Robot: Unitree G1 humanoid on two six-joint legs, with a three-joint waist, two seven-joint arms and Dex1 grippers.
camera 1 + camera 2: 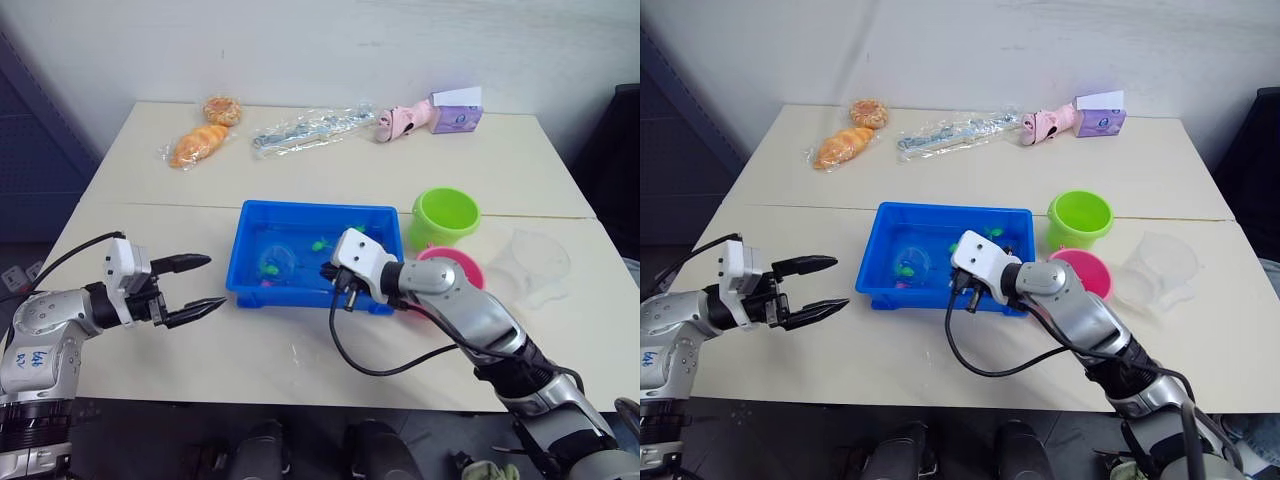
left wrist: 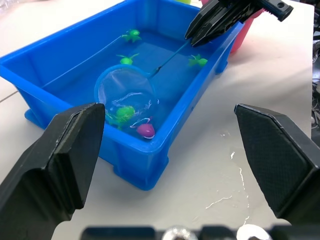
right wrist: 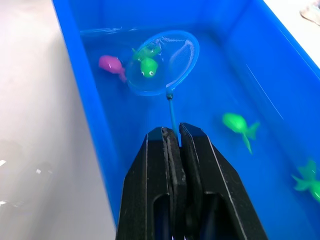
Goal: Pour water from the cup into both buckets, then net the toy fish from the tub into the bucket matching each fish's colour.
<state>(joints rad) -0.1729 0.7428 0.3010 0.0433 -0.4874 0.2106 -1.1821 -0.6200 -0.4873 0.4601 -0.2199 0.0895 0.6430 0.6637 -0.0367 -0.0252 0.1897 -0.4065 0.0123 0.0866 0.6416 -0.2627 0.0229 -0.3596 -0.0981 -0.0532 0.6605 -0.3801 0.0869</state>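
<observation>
Blue tub [image 1: 250, 268] holds fish; right fingers [image 3: 172, 145] pinch the net [image 3: 162, 62] under a green one, left fingers [image 1: 190, 287] spread.

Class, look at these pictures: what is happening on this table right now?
The right gripper holds the net by its handle, dipped into the blue tub, with a green fish in the hoop and a pink fish beside it. The left gripper waits open beside the tub. The green bucket and pink bucket stand nearby.
</observation>
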